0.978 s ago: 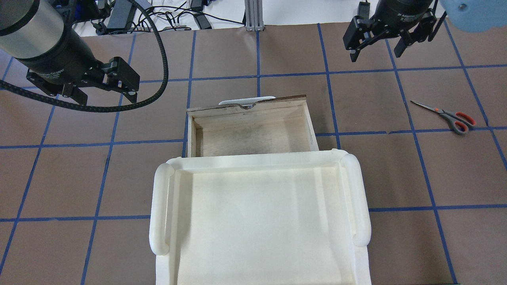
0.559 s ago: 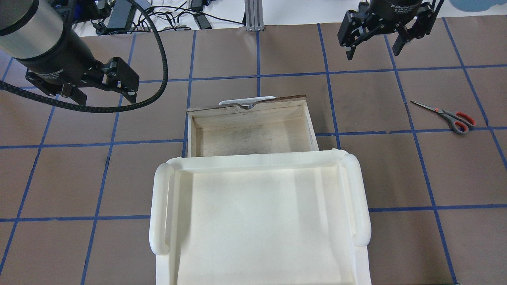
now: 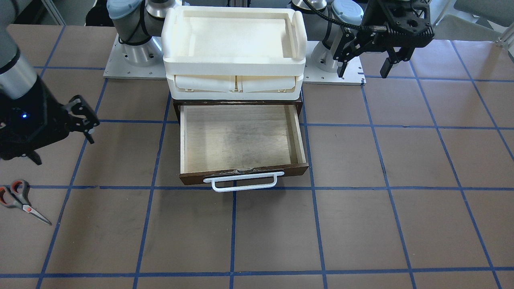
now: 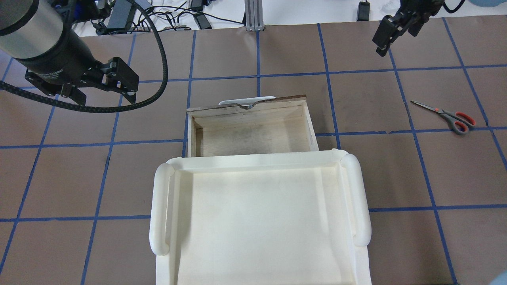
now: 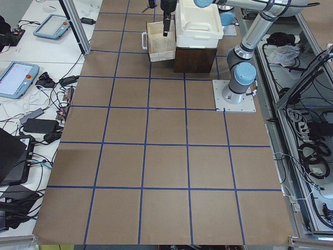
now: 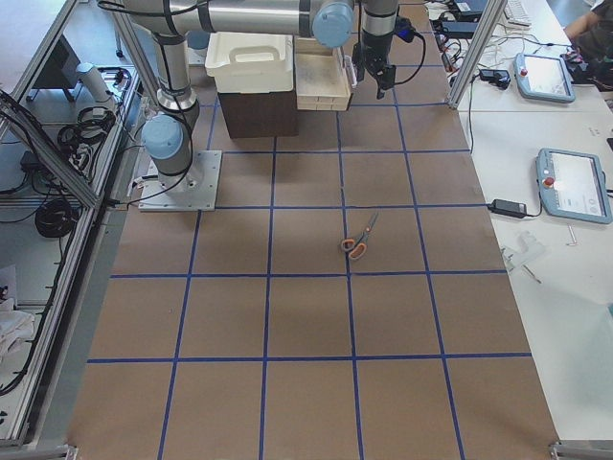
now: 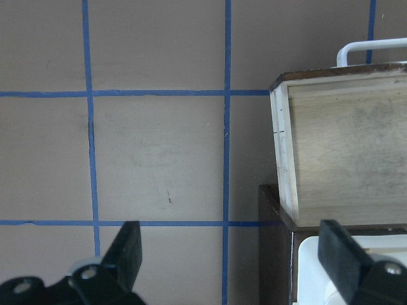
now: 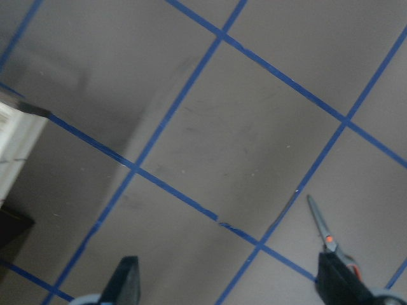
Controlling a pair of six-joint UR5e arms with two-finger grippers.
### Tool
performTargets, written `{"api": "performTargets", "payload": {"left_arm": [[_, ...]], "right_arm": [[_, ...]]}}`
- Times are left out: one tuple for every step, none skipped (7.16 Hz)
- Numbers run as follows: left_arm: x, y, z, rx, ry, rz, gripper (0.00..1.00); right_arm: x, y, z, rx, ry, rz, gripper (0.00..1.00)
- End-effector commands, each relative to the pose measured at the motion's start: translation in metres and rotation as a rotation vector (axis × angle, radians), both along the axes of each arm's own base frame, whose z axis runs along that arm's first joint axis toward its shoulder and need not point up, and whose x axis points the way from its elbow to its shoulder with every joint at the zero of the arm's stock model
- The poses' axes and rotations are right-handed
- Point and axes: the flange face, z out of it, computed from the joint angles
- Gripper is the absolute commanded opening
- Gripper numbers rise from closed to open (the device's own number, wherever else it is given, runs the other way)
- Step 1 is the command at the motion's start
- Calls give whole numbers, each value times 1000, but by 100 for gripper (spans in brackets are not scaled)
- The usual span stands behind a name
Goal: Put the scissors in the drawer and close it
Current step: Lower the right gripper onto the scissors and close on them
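1. the scissors (image 4: 447, 114) lie flat on the table at the right of the overhead view, well apart from the drawer (image 4: 253, 136), which stands pulled out and empty at centre.
2. the right gripper (image 8: 229, 289) is held above the table with its fingers apart, the scissors at the lower right of its wrist view; the left gripper (image 4: 107, 93), upper left, is also spread and holds nothing.
3. the flat, thin scissors could be missed or skidded by the fingers; if dropped across the drawer's wall, closing under the cream tray unit (image 4: 160, 209) could jam.
4. no writing can be read.
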Motion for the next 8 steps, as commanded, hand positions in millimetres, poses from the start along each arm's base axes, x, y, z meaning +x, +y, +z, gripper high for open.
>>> {"api": "performTargets", "payload": {"left_arm": [[0,0,0,-1,1,0,100],[0,0,0,-1,0,0,100],[0,1,1,-2,1,0,100],[0,1,1,-2,1,0,100],[1,1,1,-2,1,1,100],[1,1,1,-2,1,1,100],[1,1,1,-2,1,1,100],[1,1,1,-2,1,1,100]], "right_arm": [[-100,-30,-59,25,9,187,100],[-138,-28,-94,25,14,259,100],[-177,-20,-143,1,10,308,100],[-197,-15,-185,-31,21,305,100],[-220,-11,-218,1,4,324,97],[-254,-7,-254,45,-25,391,96],[-268,-3,-267,61,-44,380,96],[-267,-1,-283,84,-71,386,86]]}}
